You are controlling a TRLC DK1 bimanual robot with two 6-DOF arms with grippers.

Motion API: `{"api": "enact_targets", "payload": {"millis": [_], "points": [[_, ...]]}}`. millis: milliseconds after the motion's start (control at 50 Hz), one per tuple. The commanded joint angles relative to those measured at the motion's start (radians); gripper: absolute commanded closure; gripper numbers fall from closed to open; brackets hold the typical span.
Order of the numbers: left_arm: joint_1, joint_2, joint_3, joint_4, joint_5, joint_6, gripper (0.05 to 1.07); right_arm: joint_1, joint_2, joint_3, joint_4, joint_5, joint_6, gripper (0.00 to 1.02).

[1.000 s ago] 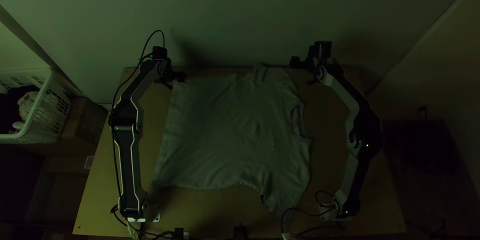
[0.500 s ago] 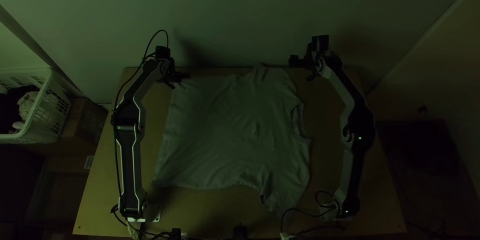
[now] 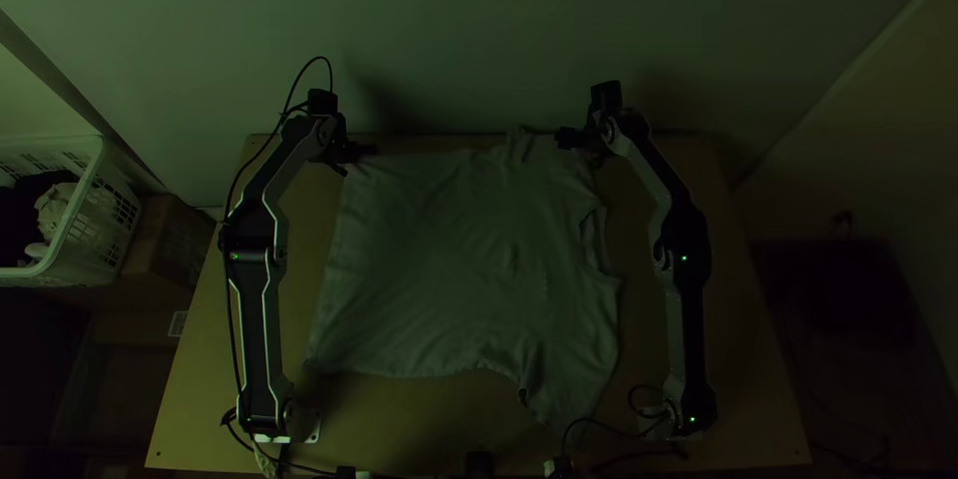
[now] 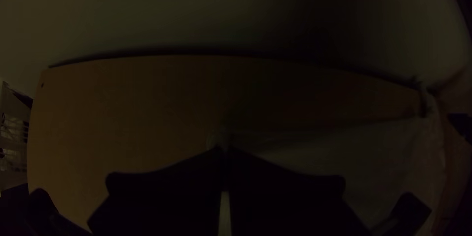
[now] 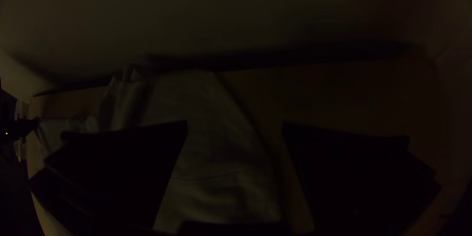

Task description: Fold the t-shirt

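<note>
On one table, the left claw pinches one t-shirt

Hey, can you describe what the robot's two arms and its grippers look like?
The left arm and right arm have silver-grey links, black joints and small green lights. A thin black cable runs along the left arm, looping above its wrist. The left gripper and right gripper each have two wide, flat black fingers that taper towards their tips.
</note>
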Motion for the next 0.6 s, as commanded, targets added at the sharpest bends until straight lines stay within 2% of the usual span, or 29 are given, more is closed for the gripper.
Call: {"api": "enact_targets", "payload": {"millis": [0, 360, 380, 440, 540, 580], "points": [[0.010, -0.061, 0.001, -0.018, 0.011, -0.023, 1.05, 0.011, 0.044, 0.040, 0.009, 0.007, 0.039, 0.16], [0.007, -0.082, 0.001, -0.018, 0.012, -0.025, 1.05, 0.019, 0.116, 0.049, 0.058, 0.010, 0.035, 0.17], [0.007, -0.084, 0.001, -0.018, 0.011, -0.025, 1.05, 0.019, 0.118, 0.049, 0.058, 0.010, 0.033, 0.21], [0.007, -0.085, 0.001, -0.019, 0.012, -0.025, 1.05, 0.020, 0.127, 0.051, 0.067, 0.010, 0.028, 0.46], [0.007, -0.090, 0.001, -0.019, 0.012, -0.023, 1.05, 0.022, 0.133, 0.051, 0.078, 0.008, 0.032, 0.73], [0.007, -0.090, 0.001, -0.019, 0.012, -0.023, 1.05, 0.026, 0.133, 0.053, 0.079, 0.010, 0.030, 0.87]]}}
